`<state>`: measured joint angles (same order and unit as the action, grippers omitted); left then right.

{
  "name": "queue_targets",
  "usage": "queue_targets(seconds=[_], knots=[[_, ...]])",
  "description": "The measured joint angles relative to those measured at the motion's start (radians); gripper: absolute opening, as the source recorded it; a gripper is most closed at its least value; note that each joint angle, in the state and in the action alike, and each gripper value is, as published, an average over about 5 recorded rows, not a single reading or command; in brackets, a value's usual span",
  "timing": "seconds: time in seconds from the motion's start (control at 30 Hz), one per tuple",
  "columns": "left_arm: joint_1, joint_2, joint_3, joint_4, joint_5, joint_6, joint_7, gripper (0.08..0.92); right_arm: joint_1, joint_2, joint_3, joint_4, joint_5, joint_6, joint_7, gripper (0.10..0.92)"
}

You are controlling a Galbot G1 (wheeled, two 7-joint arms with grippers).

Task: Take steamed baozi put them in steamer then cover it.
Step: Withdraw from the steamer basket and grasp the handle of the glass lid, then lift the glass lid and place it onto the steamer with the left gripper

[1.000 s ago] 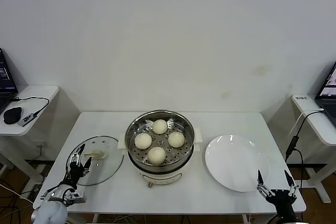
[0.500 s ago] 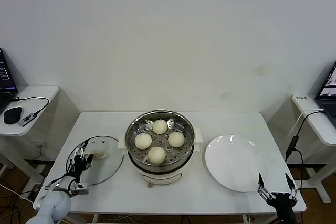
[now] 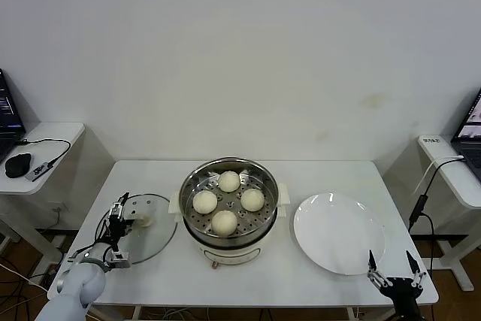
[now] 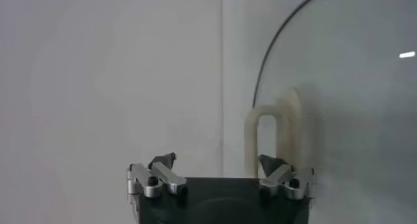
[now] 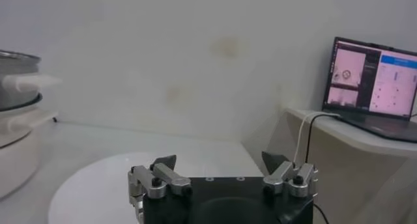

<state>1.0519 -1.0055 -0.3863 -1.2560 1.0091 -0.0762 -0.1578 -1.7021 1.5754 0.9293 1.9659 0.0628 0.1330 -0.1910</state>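
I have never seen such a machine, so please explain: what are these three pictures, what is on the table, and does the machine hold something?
This is a robot with two arms. The wide picture comes from a camera on its head, looking down at a white table. The other two come from cameras on each wrist, so the dark part with metal fingers at their lower edge is that arm's own gripper.

On the table stand the steamer with four steamed baozi inside, the glass cover lying on its left, and an empty white plate on its right.

The left gripper is open over the cover, near its handle. The right gripper waits open at the table's near edge. Nothing is held.
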Motion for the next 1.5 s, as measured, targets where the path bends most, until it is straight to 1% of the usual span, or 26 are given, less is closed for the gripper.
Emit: queue_targets(seconds=[0.07, 0.17, 0.57, 0.73, 0.87, 0.93, 1.07, 1.23, 1.37, 1.5], knots=[[-0.009, -0.003, 0.003, 0.010, 0.001, 0.001, 0.001, 0.812, 0.003, 0.000, 0.001, -0.005, 0.000, -0.001, -0.001, 0.823], [-0.021, -0.008, 0.007, 0.024, 0.005, 0.002, 0.001, 0.755, 0.008, 0.000, 0.004, -0.011, 0.000, -0.002, -0.002, 0.823], [-0.027, -0.025, 0.011, 0.056, 0.020, 0.003, 0.008, 0.408, 0.018, 0.000, 0.000, -0.028, -0.001, -0.002, -0.004, 0.823], [-0.018, -0.035, 0.005, 0.055, 0.011, -0.002, -0.004, 0.261, 0.016, -0.001, -0.001, -0.028, -0.002, -0.001, -0.005, 0.823], [-0.006, -0.042, -0.005, 0.047, 0.008, -0.007, -0.025, 0.164, 0.013, -0.003, -0.006, -0.026, -0.004, -0.001, -0.005, 0.823], [0.001, -0.042, -0.013, 0.038, 0.010, -0.008, -0.039, 0.145, 0.013, -0.005, -0.010, -0.026, -0.005, 0.000, -0.005, 0.823], [0.023, -0.041, -0.037, 0.008, 0.021, -0.005, -0.066, 0.143, 0.010, -0.012, -0.018, -0.023, -0.010, 0.001, -0.005, 0.823], [0.066, -0.032, -0.083, -0.068, 0.043, 0.009, -0.080, 0.143, 0.007, -0.023, -0.028, -0.019, -0.014, 0.002, -0.007, 0.823], [0.110, -0.018, -0.130, -0.149, 0.058, 0.029, -0.070, 0.143, 0.011, -0.031, -0.039, -0.019, -0.017, 0.002, -0.008, 0.823], [0.163, 0.006, -0.181, -0.244, 0.054, 0.053, -0.034, 0.143, 0.016, -0.039, -0.050, -0.021, -0.021, 0.002, -0.009, 0.823]])
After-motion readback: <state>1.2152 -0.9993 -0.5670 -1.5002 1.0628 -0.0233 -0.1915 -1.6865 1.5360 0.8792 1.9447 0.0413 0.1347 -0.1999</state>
